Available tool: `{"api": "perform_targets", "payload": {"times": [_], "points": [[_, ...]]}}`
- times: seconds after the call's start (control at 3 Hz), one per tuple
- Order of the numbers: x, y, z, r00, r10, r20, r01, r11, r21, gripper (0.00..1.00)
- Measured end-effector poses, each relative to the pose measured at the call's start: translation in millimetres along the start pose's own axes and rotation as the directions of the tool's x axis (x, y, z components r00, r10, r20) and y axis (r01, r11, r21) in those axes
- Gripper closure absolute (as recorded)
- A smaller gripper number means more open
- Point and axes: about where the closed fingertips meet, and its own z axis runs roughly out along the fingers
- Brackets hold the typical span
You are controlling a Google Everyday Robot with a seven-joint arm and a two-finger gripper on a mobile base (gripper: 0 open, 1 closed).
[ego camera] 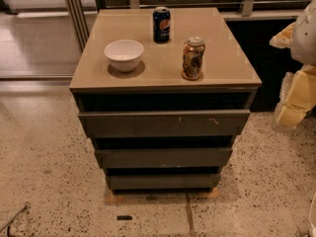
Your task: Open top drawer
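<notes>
Three items on desk (224, 70): white bowl (123, 55) 10 o'clock, blue can (161, 24) 12, patterned can (193, 58) 2. Top drawer (148, 124) just under desk top, dark grey, handleless, pale scratches right half. Tool (295, 100) at 3 o'clock edge, open.

The cabinet top (222, 68) is showing a smooth, matt tan finish; the top drawer (148, 125) is looking matt dark grey, its flat front carrying pale scratches on the right half; the two lower drawer fronts (163, 158) are wearing the same matt grey; the white bowl (124, 54) is gleaming like glazed ceramic; the Pepsi can (161, 24) and the orange-brown can (193, 58) are showing shiny printed metal; the speckled terrazzo floor (44, 157) is looking polished; the gripper (291, 107), at the right edge beside the cabinet, is showing matt white and pale yellow surfaces.
</notes>
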Motion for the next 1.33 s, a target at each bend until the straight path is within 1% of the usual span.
{"api": "perform_targets", "payload": {"times": [0.33, 0.67, 1.0, 1.33], "points": [[-1.5, -0.5, 0.1, 1.0, -0.004, 0.006, 0.004, 1.0, 0.005, 0.0], [-8.2, -1.6, 17.8, 0.997, -0.024, 0.067, 0.023, 0.9996, 0.015, 0.0], [-18.7, -3.2, 52.8, 0.987, -0.026, 0.16, 0.021, 0.9992, 0.034, 0.0], [-30.2, -6.1, 91.7, 0.975, -0.016, 0.22, 0.005, 0.9988, 0.049, 0.0]]}}
